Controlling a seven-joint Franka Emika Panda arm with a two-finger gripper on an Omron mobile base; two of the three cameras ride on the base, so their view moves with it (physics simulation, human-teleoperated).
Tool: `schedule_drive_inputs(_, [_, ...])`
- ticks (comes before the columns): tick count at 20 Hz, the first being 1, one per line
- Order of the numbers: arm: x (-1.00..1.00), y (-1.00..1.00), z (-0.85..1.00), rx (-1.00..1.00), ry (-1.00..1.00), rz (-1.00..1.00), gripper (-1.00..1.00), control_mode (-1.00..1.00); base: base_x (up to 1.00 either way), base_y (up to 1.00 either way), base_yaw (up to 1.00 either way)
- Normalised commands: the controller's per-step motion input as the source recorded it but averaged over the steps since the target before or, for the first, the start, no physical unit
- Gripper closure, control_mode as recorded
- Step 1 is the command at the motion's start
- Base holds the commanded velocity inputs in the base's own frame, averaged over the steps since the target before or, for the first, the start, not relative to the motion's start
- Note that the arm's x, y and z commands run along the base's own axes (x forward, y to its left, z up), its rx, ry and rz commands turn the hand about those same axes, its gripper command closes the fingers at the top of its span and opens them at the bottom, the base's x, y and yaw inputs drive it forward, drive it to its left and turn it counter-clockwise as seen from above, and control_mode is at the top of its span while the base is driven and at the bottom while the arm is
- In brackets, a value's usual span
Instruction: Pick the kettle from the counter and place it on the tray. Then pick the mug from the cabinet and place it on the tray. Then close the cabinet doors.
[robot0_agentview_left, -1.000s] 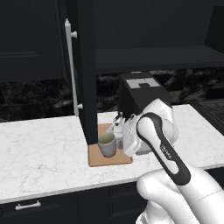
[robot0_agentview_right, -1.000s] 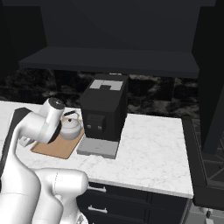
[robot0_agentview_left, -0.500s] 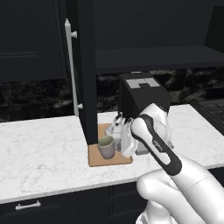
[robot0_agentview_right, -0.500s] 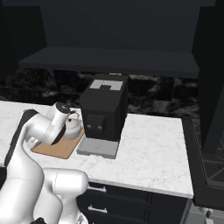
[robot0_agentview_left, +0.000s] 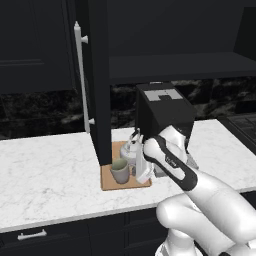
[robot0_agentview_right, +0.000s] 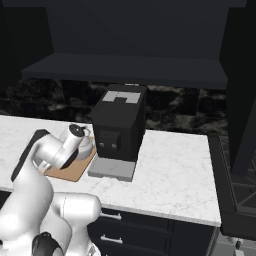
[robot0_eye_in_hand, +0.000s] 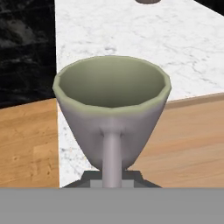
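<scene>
Two task items now at tray (robot0_agentview_left: 107, 180), centre of left base frame: kettle (robot0_agentview_left: 131, 150) resting there, mug (robot0_agentview_left: 120, 170) lowered beside it since a second ago. Gripper (robot0_agentview_left: 141, 176) stays clenched on mug handle; hand view shows mug (robot0_eye_in_hand: 112, 109) close, centre frame. Likely next: release, then close cabinet door (robot0_agentview_left: 99, 80), upper left.

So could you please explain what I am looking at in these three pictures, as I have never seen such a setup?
It is a rendered kitchen with a white robot arm. Two cameras ride on its base, behind the arm to its left and right; the third sits on the hand. On the marble counter lie a wooden tray and a black coffee machine. A kettle and a mug are on the tray. The gripper is shut on the mug's handle. The cabinet door stands open.
</scene>
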Motion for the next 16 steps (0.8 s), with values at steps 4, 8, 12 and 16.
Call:
schedule_drive_inputs(4, [0.33, 0.00, -0.33, 0.00, 0.00, 0.00, 1.00, -1.00, 0.00, 0.00, 0.00])
schedule_drive_inputs(8, [0.39, 0.00, -0.29, 0.00, 0.00, 0.00, 1.00, -1.00, 0.00, 0.00, 0.00])
schedule_drive_inputs(12, [0.37, 0.00, -0.23, 0.00, 0.00, 0.00, 1.00, -1.00, 0.00, 0.00, 0.00])
schedule_drive_inputs(16, [0.30, 0.00, -0.26, 0.00, 0.00, 0.00, 1.00, -1.00, 0.00, 0.00, 0.00])
